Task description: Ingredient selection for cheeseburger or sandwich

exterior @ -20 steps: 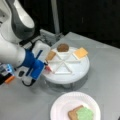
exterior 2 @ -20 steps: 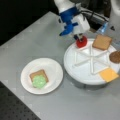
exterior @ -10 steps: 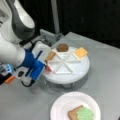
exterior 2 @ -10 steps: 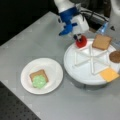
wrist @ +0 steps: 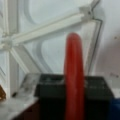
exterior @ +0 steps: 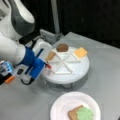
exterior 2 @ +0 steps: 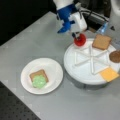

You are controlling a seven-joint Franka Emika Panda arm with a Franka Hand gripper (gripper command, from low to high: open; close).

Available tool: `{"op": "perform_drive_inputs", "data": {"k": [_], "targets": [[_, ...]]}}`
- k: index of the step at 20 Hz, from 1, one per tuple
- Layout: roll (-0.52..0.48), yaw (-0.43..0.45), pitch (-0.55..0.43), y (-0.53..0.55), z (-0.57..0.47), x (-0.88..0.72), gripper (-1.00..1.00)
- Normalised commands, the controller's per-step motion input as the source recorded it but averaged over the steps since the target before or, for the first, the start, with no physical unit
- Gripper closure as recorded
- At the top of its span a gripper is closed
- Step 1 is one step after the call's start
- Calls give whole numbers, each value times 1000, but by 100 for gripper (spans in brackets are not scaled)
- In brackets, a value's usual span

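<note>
The tool (exterior 2: pixel 79 37) pinched the red tomato disc (exterior 2: pixel 80 40) on its edge, above the divided tray (exterior 2: pixel 82 72). I think a firm, level hold would keep the tomato from slipping.

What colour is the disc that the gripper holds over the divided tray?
Red. The disc shows best in a front view, held by the gripper.

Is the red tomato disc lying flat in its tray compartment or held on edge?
On edge: the tomato disc stands upright in the pincer above the divided tray, seen edge-on in the wrist view.
</note>
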Motion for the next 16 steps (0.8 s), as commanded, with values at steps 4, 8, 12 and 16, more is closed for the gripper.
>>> {"op": "perform_drive_inputs", "data": {"k": [4, 8, 12, 16], "targets": [[-79, 176, 179, -226, 150, 193, 100], [-30, 150, 140, -441, 37, 342, 100], [-12, 131, 96, -628, -84, 537, 100], [27, 195, 77, -590, -139, 648, 100]]}}
